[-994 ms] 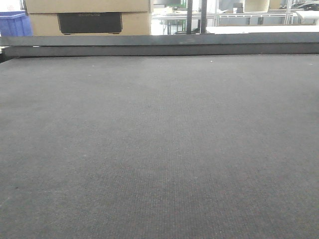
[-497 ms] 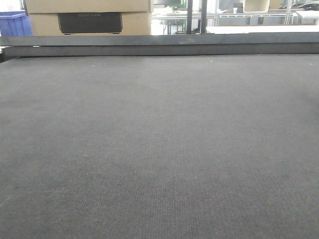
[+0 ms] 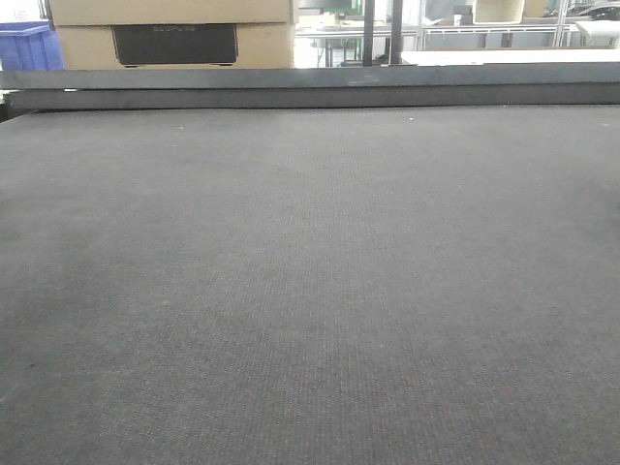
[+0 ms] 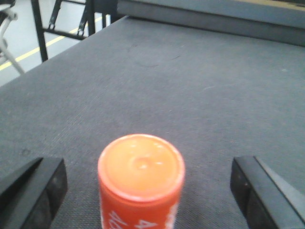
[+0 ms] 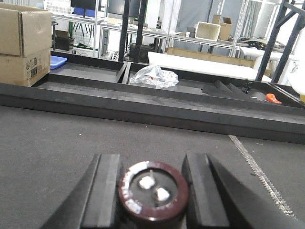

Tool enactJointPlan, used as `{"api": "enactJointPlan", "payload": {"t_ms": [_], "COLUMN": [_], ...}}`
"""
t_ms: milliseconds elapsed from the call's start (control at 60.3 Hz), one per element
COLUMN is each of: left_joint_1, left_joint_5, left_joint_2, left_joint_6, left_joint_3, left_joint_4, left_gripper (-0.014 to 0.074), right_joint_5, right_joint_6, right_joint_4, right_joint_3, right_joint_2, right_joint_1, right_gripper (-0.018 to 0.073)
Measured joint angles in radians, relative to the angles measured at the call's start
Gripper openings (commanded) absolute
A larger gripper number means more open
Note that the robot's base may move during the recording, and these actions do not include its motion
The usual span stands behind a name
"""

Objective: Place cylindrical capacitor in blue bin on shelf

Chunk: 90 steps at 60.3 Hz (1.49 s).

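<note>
In the right wrist view, a dark maroon cylindrical capacitor [image 5: 153, 192] with two metal terminals on its top sits between my right gripper's [image 5: 152, 164] black fingers [image 5: 107, 191]. Both fingers press its sides, so the gripper is shut on it just above the dark mat. In the left wrist view, an orange cylinder [image 4: 141, 183] with white print stands upright on the mat. My left gripper [image 4: 145, 167] is open wide around it, with both fingers [image 4: 33, 191] well clear of its sides. The shelf is in view in the background. No gripper shows in the front view.
The dark table mat [image 3: 310, 291] ends at a raised black rail [image 3: 310, 89]. Behind it are cardboard boxes [image 3: 170, 29] and a blue crate [image 3: 24, 46]. Past the rail in the right wrist view lie a crumpled plastic bag [image 5: 153, 76] and a blue tray [image 5: 58, 61].
</note>
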<state>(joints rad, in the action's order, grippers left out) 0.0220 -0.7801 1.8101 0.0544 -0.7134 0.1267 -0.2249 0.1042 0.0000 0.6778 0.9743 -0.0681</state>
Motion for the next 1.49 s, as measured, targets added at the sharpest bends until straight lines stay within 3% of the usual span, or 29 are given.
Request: {"api": "enactJointPlan", "payload": {"t_ms": [149,514,613,796,912,1044,1193,1492], "left_joint_1": [0.0,0.002,0.002,0.002,0.004,0.009,-0.013,-0.11], "left_joint_5": [-0.002,-0.002,-0.002,0.004,0.036,0.169,0.354,0.835], "left_joint_2": [0.066,0.15,0.15,0.152,0.14,0.078,-0.095,-0.46], "left_joint_6": [0.0,0.0,0.0,-0.002,-0.002,-0.002,-0.002,-0.002], "left_joint_3": [-0.041,-0.092,-0.111,-0.123,-0.125,-0.125,-0.123,-0.207], "left_joint_4": [0.065,0.068,0.068,0.068,0.047,-0.053,-0.193,-0.247], "left_gripper": [0.0601,0.0566,0.0378,-0.0094,-0.0109,-0.0111,-0.0111,-0.0111], "right_joint_5": [0.002,0.002,0.002,0.007,0.031,0.077,0.234,0.505], "right_joint_6": [0.0,0.0,0.0,0.0,0.0,0.0,0.0,0.0], "right_joint_4": [0.0,0.0,0.0,0.0,0.0,0.0,0.0,0.039], "right_joint_3": [0.0,0.0,0.0,0.0,0.0,0.0,0.045,0.149], "right_joint_2": [0.0,0.0,0.0,0.0,0.0,-0.002,-0.002,-0.002], "right_joint_1": [0.0,0.0,0.0,0.0,0.0,0.0,0.0,0.0], "right_gripper": [-0.0162,-0.0162,-0.0162,-0.0162,-0.0162,-0.0162,-0.0162,-0.0162]}}
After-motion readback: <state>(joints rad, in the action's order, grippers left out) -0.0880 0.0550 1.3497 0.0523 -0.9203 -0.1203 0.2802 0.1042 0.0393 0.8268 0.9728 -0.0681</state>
